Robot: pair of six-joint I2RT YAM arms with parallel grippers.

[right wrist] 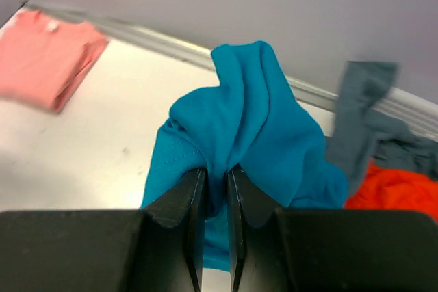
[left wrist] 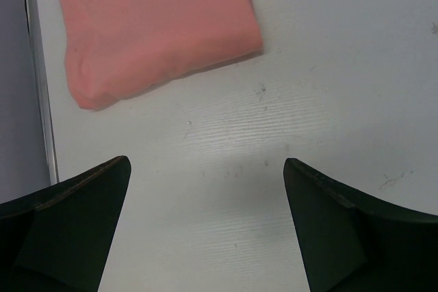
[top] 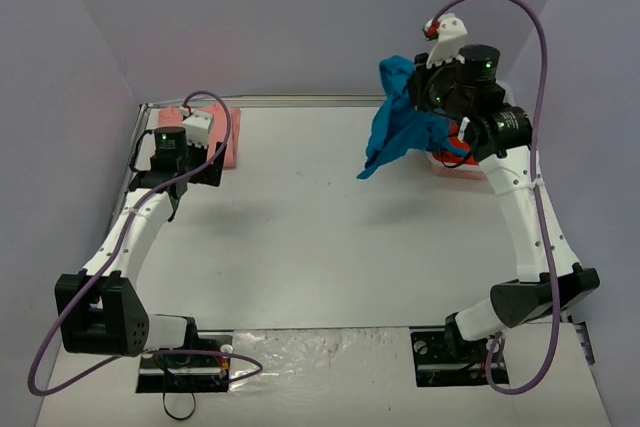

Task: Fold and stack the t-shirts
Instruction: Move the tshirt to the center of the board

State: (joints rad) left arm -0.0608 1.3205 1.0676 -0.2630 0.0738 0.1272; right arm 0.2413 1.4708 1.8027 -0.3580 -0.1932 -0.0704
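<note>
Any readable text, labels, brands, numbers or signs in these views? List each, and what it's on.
No readable text in any view.
Pale patch, maybe a tag, on the folded salmon-pink t-shirt: too small and blurred to read.
Teal-blue t-shirt: plain, no print showing.

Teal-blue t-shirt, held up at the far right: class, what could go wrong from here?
1. The right hand pinches only a small bunched fold of the teal-blue t-shirt, so it might slip free or land crumpled rather than flat.
2. Its hanging cloth is close to the orange t-shirt and grey-blue t-shirt; it could snag and drag them.
</note>
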